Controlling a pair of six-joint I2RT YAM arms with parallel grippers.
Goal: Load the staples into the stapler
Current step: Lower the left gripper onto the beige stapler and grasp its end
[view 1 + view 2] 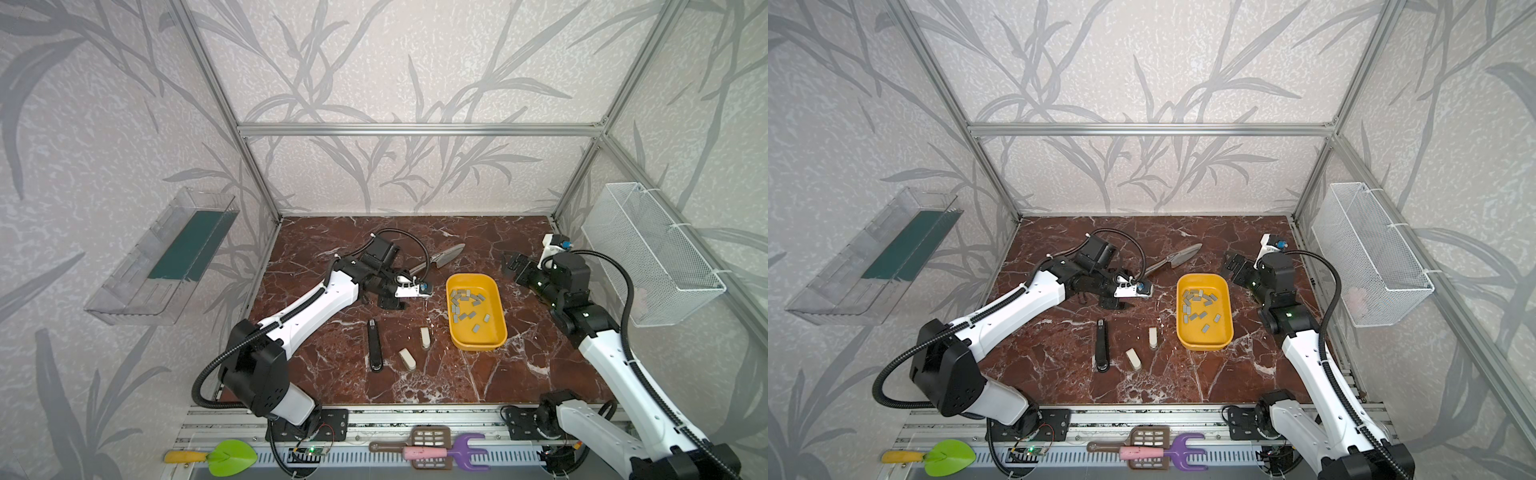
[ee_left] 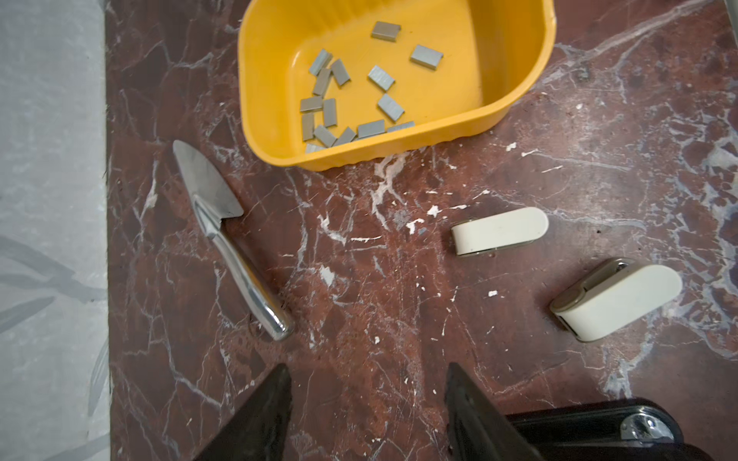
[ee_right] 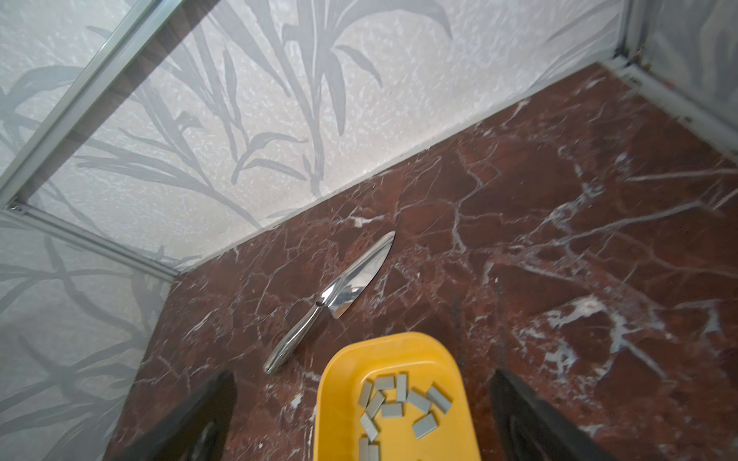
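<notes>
Several grey staples (image 1: 468, 305) (image 1: 1200, 305) (image 2: 347, 99) (image 3: 399, 403) lie loose in a yellow tray (image 1: 478, 345) (image 2: 399, 153) right of centre. A long black stapler (image 1: 375, 345) (image 1: 1101, 345) (image 2: 599, 427) lies closed near the front, with two small white staplers (image 1: 407, 359) (image 1: 424, 337) (image 2: 499, 230) (image 2: 619, 301) beside it. My left gripper (image 1: 390, 301) (image 2: 367, 365) points down at bare marble behind the black stapler, open and holding nothing. My right gripper (image 1: 513, 264) (image 3: 363, 377) hovers open behind the tray's far end, holding nothing.
A silver trowel (image 1: 444, 255) (image 2: 223, 247) (image 3: 331, 295) lies behind the tray near the back wall. A white wire basket (image 1: 652, 253) hangs on the right wall and a clear shelf (image 1: 162, 257) on the left. Plastic toy tools (image 1: 428, 451) lie on the front rail.
</notes>
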